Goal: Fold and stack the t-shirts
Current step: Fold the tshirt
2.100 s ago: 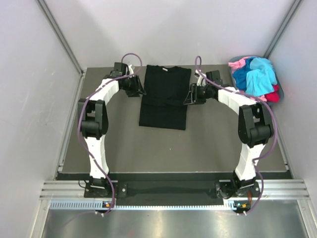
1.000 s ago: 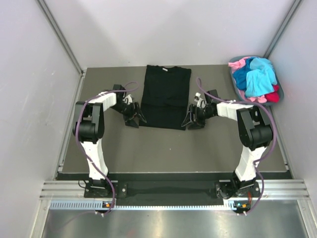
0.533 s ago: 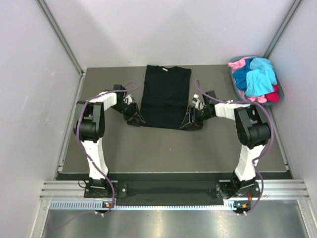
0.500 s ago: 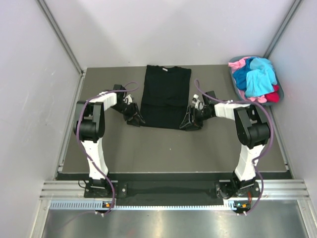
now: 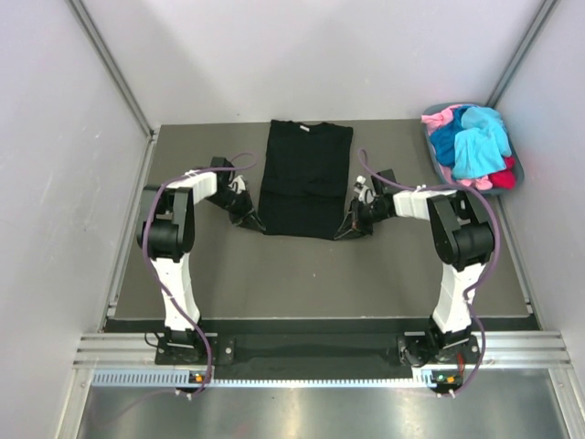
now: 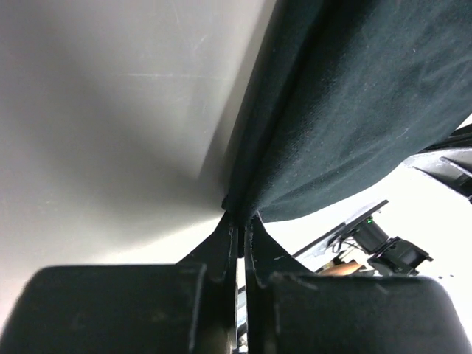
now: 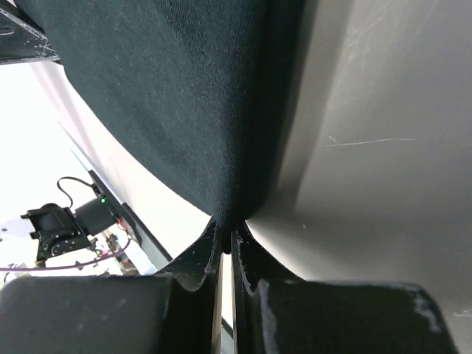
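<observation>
A black t-shirt (image 5: 304, 178), folded into a long rectangle, lies flat on the dark table with its collar at the far end. My left gripper (image 5: 253, 222) sits low at the shirt's near left corner, shut on the black t-shirt (image 6: 346, 110) with the hem pinched between its fingertips. My right gripper (image 5: 347, 230) is at the near right corner, likewise shut on the black t-shirt (image 7: 184, 96). Both wrist views show the cloth's corner drawn into the closed jaws just above the table.
A grey-blue basket (image 5: 515, 174) at the far right holds a heap of blue, pink and red t-shirts (image 5: 473, 140). Grey walls and metal rails close in the table (image 5: 302, 274) on the left, back and right.
Both arms came down from the shirt's upper sides to its near corners. In the last second the two grippers shut on the hem.
</observation>
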You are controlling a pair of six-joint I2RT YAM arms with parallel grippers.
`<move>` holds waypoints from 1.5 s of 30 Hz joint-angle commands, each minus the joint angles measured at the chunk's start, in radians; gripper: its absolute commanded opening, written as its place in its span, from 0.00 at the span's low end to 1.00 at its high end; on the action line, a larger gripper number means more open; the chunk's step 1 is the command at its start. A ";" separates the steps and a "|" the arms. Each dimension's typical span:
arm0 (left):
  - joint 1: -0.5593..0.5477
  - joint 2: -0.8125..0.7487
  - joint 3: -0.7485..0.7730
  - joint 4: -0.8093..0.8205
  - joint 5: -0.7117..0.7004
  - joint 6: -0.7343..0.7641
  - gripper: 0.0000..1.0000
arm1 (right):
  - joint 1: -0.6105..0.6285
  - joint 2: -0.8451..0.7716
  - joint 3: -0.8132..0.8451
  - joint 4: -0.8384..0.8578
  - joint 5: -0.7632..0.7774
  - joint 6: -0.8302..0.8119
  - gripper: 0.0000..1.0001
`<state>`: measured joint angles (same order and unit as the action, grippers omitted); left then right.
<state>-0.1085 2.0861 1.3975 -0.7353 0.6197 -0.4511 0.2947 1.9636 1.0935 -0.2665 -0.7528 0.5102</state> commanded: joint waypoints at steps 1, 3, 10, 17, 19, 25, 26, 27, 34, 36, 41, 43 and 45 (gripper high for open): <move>-0.005 -0.026 -0.012 0.054 0.003 -0.003 0.00 | -0.023 -0.044 -0.003 0.042 0.017 -0.018 0.00; -0.007 -0.049 -0.015 0.059 0.008 -0.008 0.00 | -0.048 -0.066 -0.003 0.024 0.013 -0.048 0.00; -0.028 -0.168 -0.023 0.051 0.037 -0.035 0.00 | -0.092 -0.189 -0.001 -0.060 -0.023 -0.107 0.00; -0.102 -0.274 -0.022 0.037 0.040 -0.044 0.00 | -0.097 -0.343 -0.061 -0.123 -0.037 -0.142 0.00; -0.128 -0.316 -0.031 0.033 0.038 -0.044 0.00 | -0.098 -0.391 -0.073 -0.137 -0.039 -0.153 0.00; -0.163 -0.440 -0.103 -0.028 -0.008 -0.023 0.00 | -0.098 -0.512 -0.095 -0.210 -0.049 -0.202 0.00; -0.165 -0.454 -0.113 -0.041 -0.021 -0.021 0.00 | -0.098 -0.541 -0.095 -0.233 -0.052 -0.219 0.00; -0.165 -0.483 -0.118 -0.050 -0.032 -0.017 0.00 | -0.097 -0.555 -0.096 -0.244 -0.057 -0.226 0.00; -0.163 -0.584 -0.167 -0.087 -0.052 0.015 0.00 | -0.100 -0.621 -0.116 -0.287 -0.057 -0.269 0.00; -0.160 -0.600 -0.166 -0.090 -0.052 0.025 0.00 | -0.100 -0.624 -0.107 -0.286 -0.059 -0.272 0.00; -0.146 -0.578 -0.115 -0.059 -0.043 0.034 0.00 | -0.101 -0.608 -0.057 -0.258 -0.059 -0.279 0.00; -0.129 -0.564 -0.082 -0.052 -0.043 0.037 0.00 | -0.103 -0.583 -0.012 -0.241 -0.060 -0.277 0.00; -0.106 -0.538 -0.062 -0.033 -0.043 0.035 0.00 | -0.108 -0.560 0.020 -0.217 -0.062 -0.279 0.00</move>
<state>-0.2520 1.5333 1.2671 -0.7975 0.5823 -0.4381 0.2062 1.3899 1.0187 -0.5465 -0.7948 0.2535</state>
